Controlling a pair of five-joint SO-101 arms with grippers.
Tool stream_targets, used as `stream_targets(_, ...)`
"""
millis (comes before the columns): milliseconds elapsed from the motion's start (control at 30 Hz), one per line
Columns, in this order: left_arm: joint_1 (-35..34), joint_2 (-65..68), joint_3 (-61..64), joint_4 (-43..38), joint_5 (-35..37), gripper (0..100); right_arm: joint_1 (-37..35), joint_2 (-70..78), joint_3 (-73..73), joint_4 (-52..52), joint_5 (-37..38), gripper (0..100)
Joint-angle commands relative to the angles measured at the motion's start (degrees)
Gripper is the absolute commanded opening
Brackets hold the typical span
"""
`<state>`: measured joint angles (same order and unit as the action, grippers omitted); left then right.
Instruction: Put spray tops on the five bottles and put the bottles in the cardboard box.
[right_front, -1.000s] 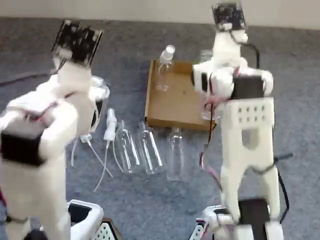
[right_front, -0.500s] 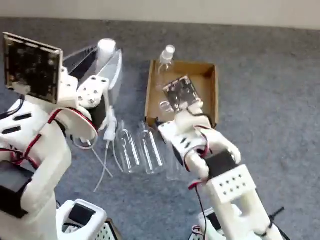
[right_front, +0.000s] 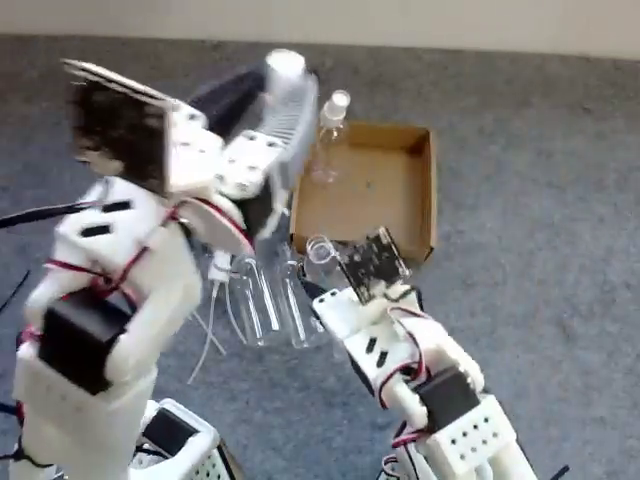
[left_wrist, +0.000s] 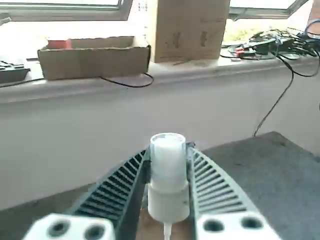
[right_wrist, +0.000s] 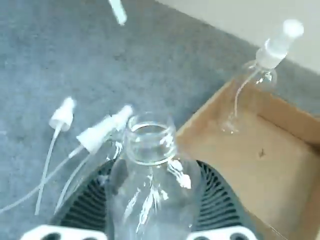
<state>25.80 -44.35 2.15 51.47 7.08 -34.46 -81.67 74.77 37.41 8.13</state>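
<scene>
High view puts the spray top (right_front: 285, 68) at upper centre, clamped in your left gripper (left_wrist: 168, 150); left wrist view adds its tube beneath. Your right gripper (right_wrist: 152, 170) grasps an open bottle (right_front: 320, 248) just below the box (right_front: 425, 190) in frame. Right wrist view adds three loose tops (right_wrist: 62, 117) on carpet (right_wrist: 60, 50) and a capped bottle (right_wrist: 250, 80) in the box corner.

Capped bottle (right_front: 328, 140), perhaps leaning, in cardboard box (right_front: 385, 190)
</scene>
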Motion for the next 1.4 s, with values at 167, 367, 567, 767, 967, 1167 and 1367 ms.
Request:
stream_targets(167,4.4,-0.1,2.2,-2.8,3.3,1,-0.2,-9.1,4.3,-2.5,-0.9,0.4)
stream_targets(367,4.3,-0.1,7.2,-6.5,3.4,1,-0.2,-11.9,4.3,-2.5,-0.9,0.4)
stream_targets(567,4.7,-0.3,8.6,-6.7,3.8,1,0.0,-12.6,4.5,-2.5,-0.9,0.3)
stream_targets(767,4.7,-0.2,9.0,-6.6,3.8,1,3.7,-12.6,4.6,-2.6,-3.9,0.3)
stream_targets(967,4.7,-0.2,5.6,-6.6,3.8,1,3.7,-12.6,4.6,-2.6,-4.0,0.3)
stream_targets(1167,4.7,-0.1,2.2,-6.7,3.7,1,3.6,-12.6,4.7,-2.6,-4.0,0.3)
stream_targets(1367,4.8,0.0,-0.2,-6.7,3.9,1,3.6,-12.6,4.7,-2.6,-4.0,0.3)
